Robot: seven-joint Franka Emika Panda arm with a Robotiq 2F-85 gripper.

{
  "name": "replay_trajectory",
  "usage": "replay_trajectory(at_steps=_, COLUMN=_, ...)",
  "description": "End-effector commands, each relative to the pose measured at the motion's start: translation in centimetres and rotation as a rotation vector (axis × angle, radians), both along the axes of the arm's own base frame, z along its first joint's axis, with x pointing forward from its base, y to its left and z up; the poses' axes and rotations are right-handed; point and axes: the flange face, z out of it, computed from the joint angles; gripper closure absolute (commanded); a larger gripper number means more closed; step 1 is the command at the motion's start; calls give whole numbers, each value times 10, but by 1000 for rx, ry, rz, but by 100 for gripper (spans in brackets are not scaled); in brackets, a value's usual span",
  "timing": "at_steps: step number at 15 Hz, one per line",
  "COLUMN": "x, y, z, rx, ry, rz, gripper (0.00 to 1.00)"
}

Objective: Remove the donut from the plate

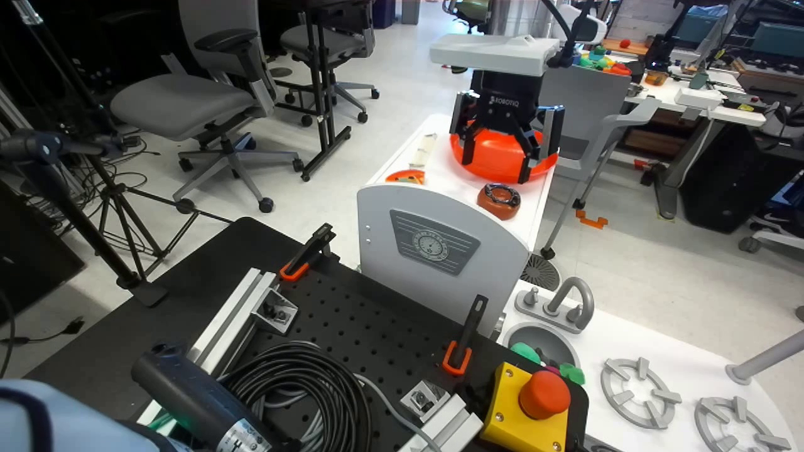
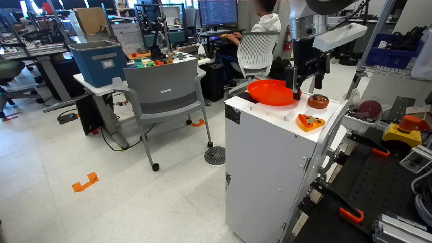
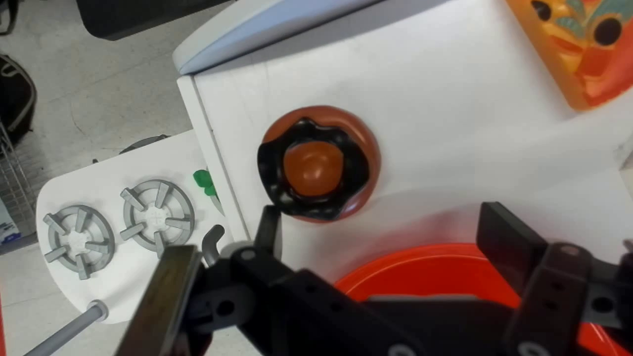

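The donut point(image 1: 499, 201), a brown ring with wavy black icing, lies on the white box's top beside the plate. In an exterior view it sits flat near the grey panel, the donut point(image 2: 318, 102) being apart from the orange plate point(image 2: 270, 92). My gripper point(image 1: 496, 169) is open above the plate's edge on the donut's side, its fingers spread wide. Nothing stands between the fingertips of the gripper point(image 3: 381, 210) in the wrist view. There the donut point(image 3: 319, 163) shows whole, ahead of the left finger, while the gripper hides much of the plate point(image 3: 425, 277).
A toy pizza slice point(image 2: 309, 122) lies on the box top near the donut. A pale strip point(image 2: 268, 113) runs along the box's edge. The grey panel point(image 1: 433, 245) rises at the box's end. A toy sink point(image 1: 543, 342) and stove rings adjoin it. A grey chair point(image 2: 162, 91) stands close by.
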Motion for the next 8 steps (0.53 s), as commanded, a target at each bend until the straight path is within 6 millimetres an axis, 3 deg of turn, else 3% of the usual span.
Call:
replay_trajectory(at_steps=1, x=-8, y=4, z=23, rx=1, ry=-48, rz=-8, gripper=0)
replay_trajectory(at_steps=8, x=-42, y=19, z=55, rx=17, ry=-148, rz=-13, gripper=0)
